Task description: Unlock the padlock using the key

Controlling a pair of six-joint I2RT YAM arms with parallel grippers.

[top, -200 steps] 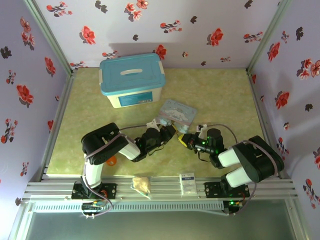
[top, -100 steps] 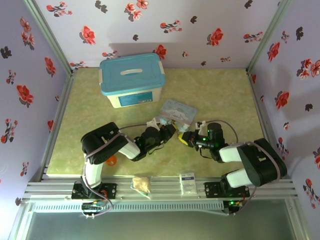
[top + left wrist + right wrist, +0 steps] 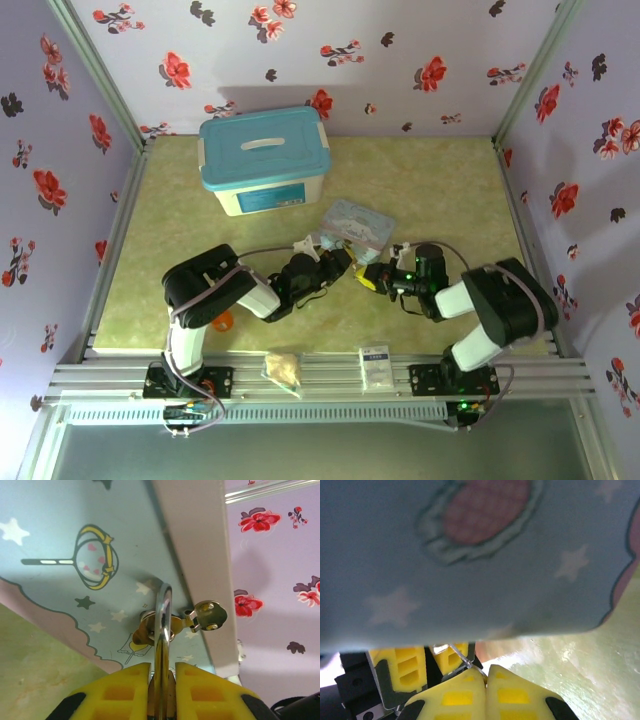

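In the left wrist view my left gripper is shut on the padlock. Its silvery shackle rises through the brass hasp of the pale blue cartoon tin. In the right wrist view my right gripper is shut on the key, a thin metal sliver poking up-left toward the left gripper's yellow fingers. Seen from the top, the left gripper and right gripper face each other tip to tip just in front of the tin.
A white box with a blue lid stands at the back left. An orange-red cup peeks from under the left arm. A tan packet and a white sachet lie on the front rail. Flowered walls close three sides.
The right arm's elbow and forearm have swung up and inward, and its gripper has edged slightly toward the left gripper. The left arm has stayed put.
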